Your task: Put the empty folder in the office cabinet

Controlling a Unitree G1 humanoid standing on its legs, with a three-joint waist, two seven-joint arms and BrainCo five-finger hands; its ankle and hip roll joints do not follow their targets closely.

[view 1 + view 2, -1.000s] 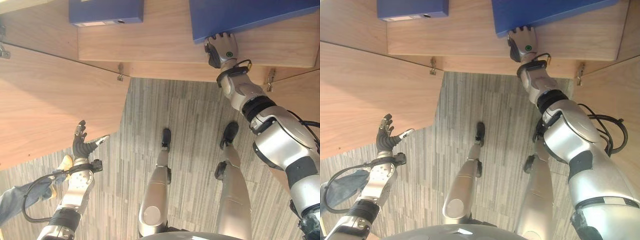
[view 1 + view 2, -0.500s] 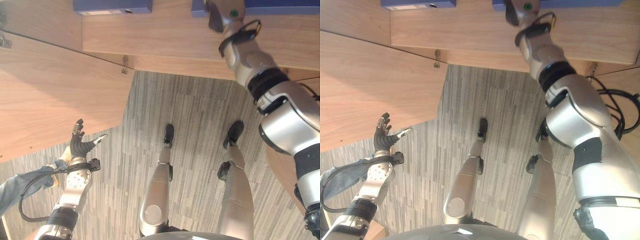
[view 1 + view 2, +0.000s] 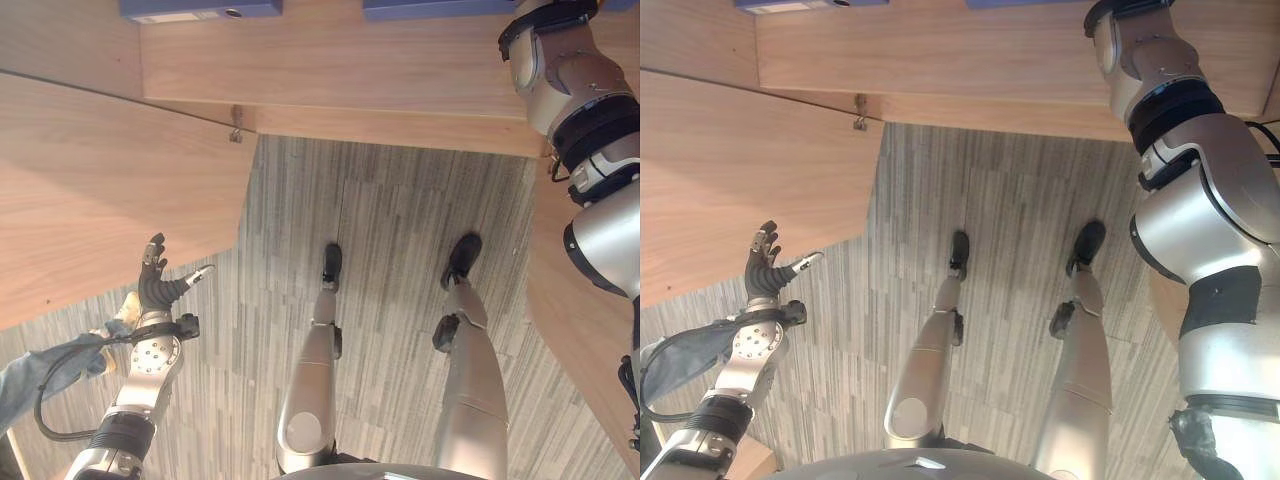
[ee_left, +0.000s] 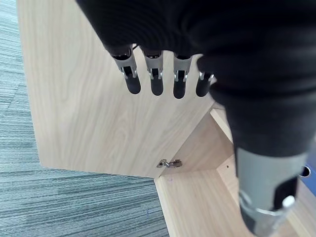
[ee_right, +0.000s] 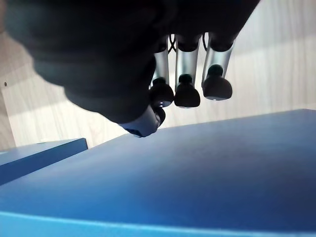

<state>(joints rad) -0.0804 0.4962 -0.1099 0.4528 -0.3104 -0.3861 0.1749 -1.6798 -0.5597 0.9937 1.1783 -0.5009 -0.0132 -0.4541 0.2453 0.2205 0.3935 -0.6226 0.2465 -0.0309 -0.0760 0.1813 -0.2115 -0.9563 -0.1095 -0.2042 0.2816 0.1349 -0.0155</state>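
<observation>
- Right hand (image 5: 148, 64), fingers nearly closed, hovers just above flat blue folder (image 5: 207, 173) lying on light wooden cabinet shelf (image 3: 380, 70).
- Left hand (image 3: 160, 292) spread, well apart.

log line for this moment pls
right hand: over blue folder in cabinet, grip unclear | left hand: open, idle by cabinet door

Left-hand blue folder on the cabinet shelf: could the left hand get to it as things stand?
Probably yes, though it looks a long reach. The left hand hangs open and empty beside the open cabinet door, holding nothing. The folder lies on the shelf past that door's hinge, with nothing visibly between.
</observation>
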